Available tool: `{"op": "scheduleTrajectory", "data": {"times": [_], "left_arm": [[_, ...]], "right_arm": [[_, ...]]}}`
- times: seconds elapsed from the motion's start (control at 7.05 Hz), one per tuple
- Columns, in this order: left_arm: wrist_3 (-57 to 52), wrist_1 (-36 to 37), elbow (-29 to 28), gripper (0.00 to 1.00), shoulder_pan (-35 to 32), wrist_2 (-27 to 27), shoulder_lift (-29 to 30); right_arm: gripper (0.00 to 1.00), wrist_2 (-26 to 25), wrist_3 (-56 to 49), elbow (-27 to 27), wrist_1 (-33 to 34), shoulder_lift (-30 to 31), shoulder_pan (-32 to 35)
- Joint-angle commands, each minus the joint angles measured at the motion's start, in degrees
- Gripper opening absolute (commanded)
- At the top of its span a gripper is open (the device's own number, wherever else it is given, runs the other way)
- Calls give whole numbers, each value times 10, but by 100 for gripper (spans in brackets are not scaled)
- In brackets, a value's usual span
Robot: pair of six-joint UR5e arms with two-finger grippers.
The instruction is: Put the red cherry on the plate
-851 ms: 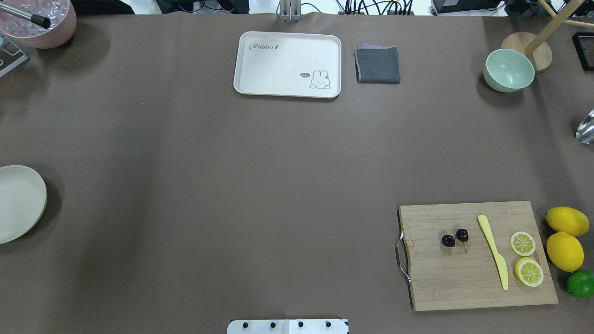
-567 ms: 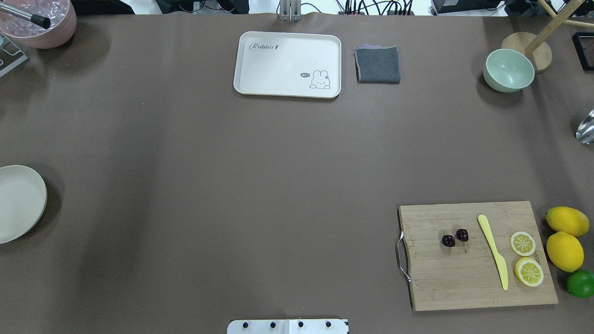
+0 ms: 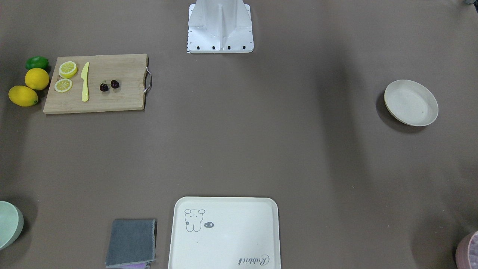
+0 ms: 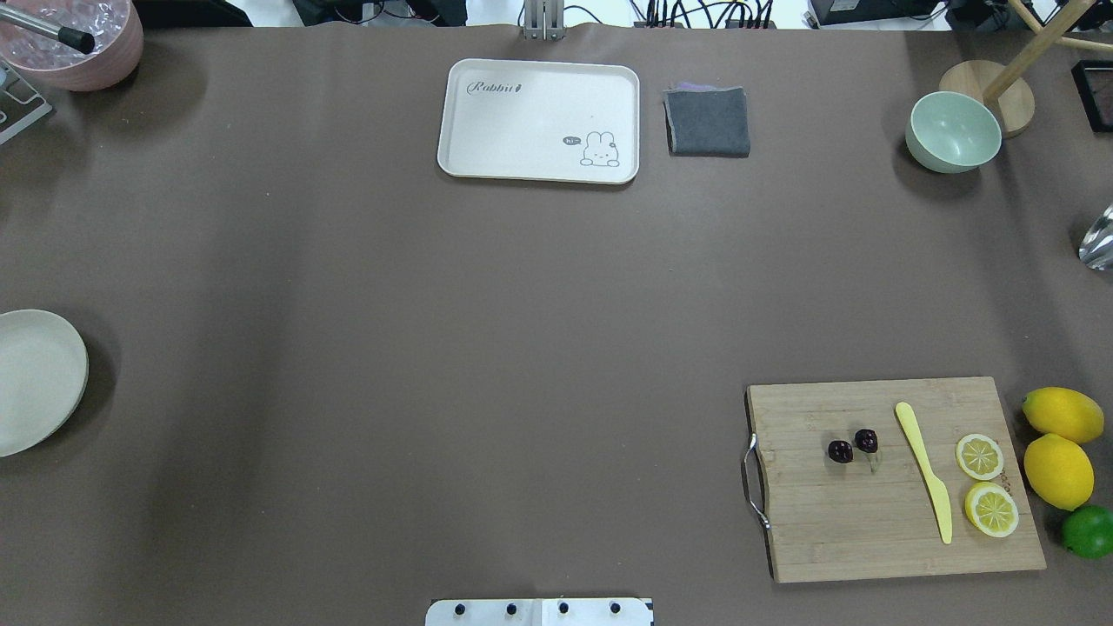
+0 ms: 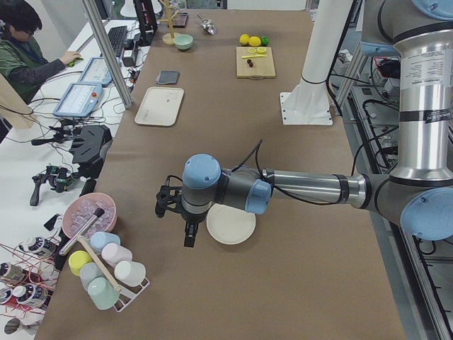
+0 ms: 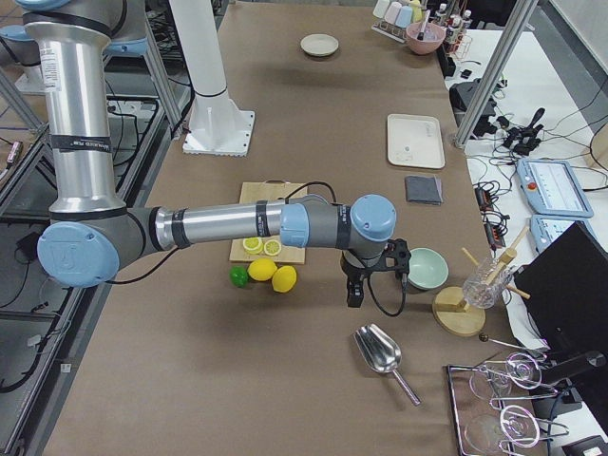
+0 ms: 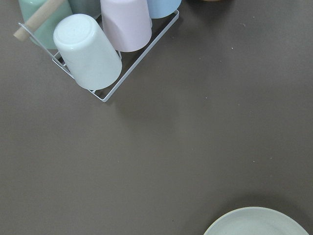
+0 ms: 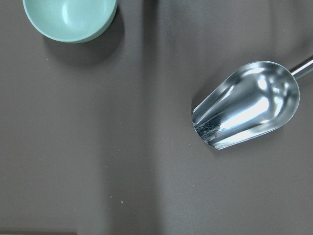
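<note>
Judged pre-reach. Found the red cherry [image 4: 853, 446] loose on the cutting board [image 4: 835, 530], the plate [image 4: 35, 382] well apart from it. Left gripper [image 5: 188, 234] and right gripper [image 6: 353, 294] both open. Needed next: reaching to the board.
</note>
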State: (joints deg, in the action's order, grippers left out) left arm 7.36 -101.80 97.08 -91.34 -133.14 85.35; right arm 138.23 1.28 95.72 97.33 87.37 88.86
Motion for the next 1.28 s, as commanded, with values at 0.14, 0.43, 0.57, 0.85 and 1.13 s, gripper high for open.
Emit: {"op": "scheduleTrajectory", "data": {"times": [0.14,0.43,0.57,0.85,1.13], "left_arm": [[-3,-4,-22,98,5,42,9],[1,-4,-22,98,5,42,14],[1,-5,-27,98,5,44,15],[1,-5,-22,98,5,40,13],[-1,-6,-19,98,6,40,13]], "right_arm": [[100,2,16,2,1,-9,0],[100,4,17,2,1,-13,-4],[100,5,17,2,1,-13,-4],[100,3,17,2,1,-16,-4],[100,3,17,8,0,-16,-5]]}}
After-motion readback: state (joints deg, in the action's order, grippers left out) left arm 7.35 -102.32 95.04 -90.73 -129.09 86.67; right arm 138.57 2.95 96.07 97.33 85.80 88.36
